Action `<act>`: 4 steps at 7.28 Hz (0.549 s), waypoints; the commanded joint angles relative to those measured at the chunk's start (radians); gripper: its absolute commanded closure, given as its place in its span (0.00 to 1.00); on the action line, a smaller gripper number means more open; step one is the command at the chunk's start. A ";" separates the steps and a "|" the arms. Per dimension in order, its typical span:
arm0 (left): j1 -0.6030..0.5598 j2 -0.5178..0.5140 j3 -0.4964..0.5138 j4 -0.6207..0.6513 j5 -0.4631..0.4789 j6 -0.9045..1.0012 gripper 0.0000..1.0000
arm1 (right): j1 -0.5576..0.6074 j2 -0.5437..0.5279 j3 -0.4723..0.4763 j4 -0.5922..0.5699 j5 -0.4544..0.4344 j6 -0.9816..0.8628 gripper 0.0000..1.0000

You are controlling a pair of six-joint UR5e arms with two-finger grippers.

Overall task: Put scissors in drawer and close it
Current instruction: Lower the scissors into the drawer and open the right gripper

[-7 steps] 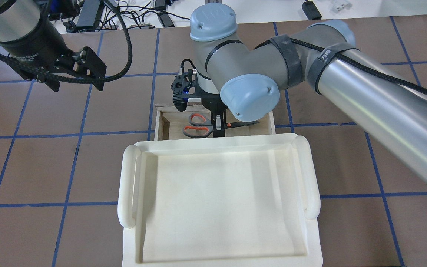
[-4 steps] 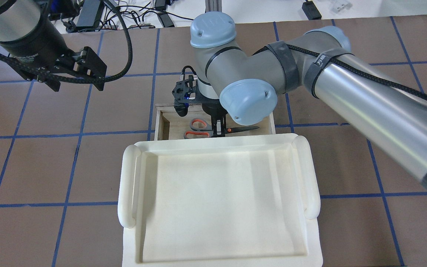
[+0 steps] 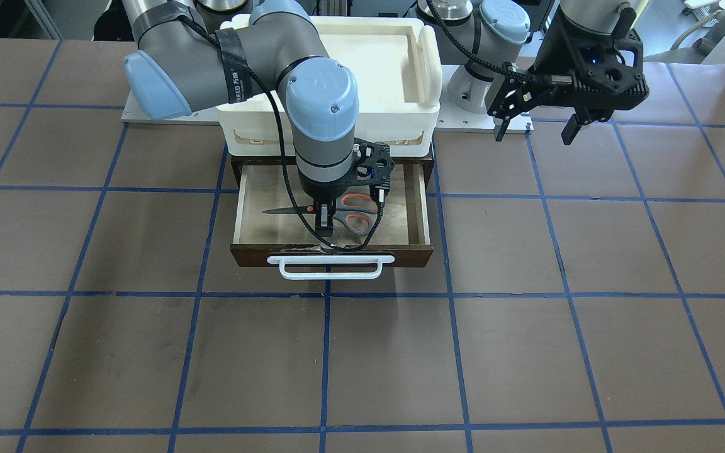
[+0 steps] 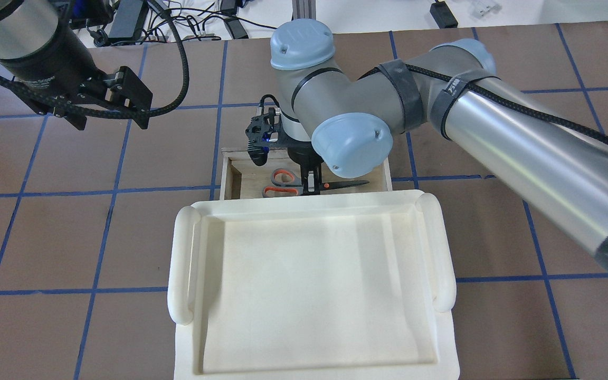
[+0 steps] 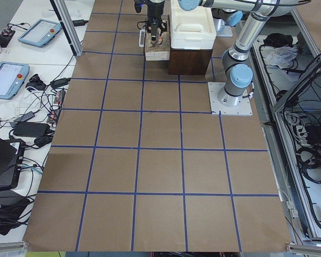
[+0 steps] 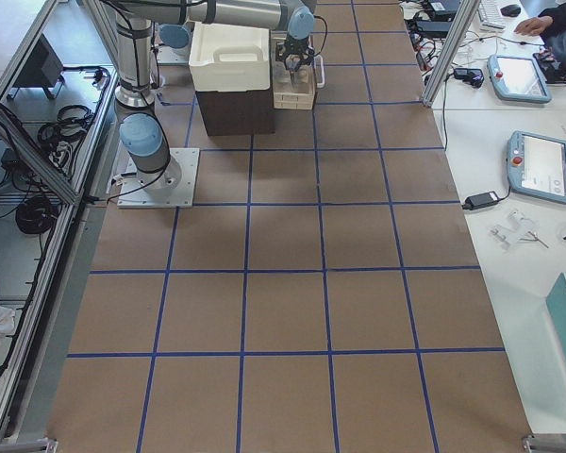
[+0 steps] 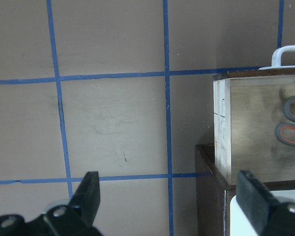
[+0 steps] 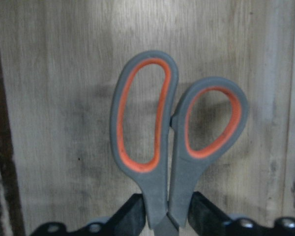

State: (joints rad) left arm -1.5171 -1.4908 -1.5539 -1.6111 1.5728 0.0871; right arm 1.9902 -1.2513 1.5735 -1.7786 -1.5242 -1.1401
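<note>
The drawer (image 3: 413,214) is pulled open, showing a pale wood floor and a white bar handle (image 3: 331,266) on its dark front. My right gripper (image 3: 323,221) reaches down into it, shut on the scissors (image 3: 355,212) near their pivot. The grey, orange-lined loops (image 8: 152,118) fill the right wrist view just above the wood. I cannot tell whether they touch it. In the overhead view the scissors (image 4: 343,184) lie across the drawer (image 4: 230,174), under my right gripper (image 4: 310,186). My left gripper (image 4: 111,122) hangs open and empty over the table to the drawer's left.
A large white tray (image 4: 185,264) sits on the dark cabinet above the drawer and covers the drawer's rear part in the overhead view. The brown tabletop has blue grid lines. Cables and power bricks (image 4: 124,21) lie beyond the table's far edge.
My right gripper has sunk lower into the drawer with the scissors, which now sit closer to the tray's edge in the overhead view. The left arm has not moved.
</note>
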 commanded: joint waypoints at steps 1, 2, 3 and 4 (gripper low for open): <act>0.001 -0.003 0.000 -0.001 0.000 0.000 0.00 | -0.005 -0.029 -0.007 -0.053 -0.011 0.031 0.02; 0.002 -0.002 0.000 -0.001 0.000 0.000 0.00 | -0.010 -0.046 -0.009 -0.064 -0.011 0.187 0.01; 0.000 -0.003 0.000 -0.001 0.000 0.000 0.00 | -0.027 -0.069 -0.010 -0.070 -0.010 0.349 0.01; -0.002 -0.003 0.000 -0.001 0.000 -0.001 0.00 | -0.060 -0.104 -0.024 -0.068 -0.014 0.500 0.01</act>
State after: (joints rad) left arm -1.5169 -1.4935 -1.5539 -1.6122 1.5725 0.0871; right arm 1.9617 -1.3187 1.5605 -1.8428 -1.5354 -0.8273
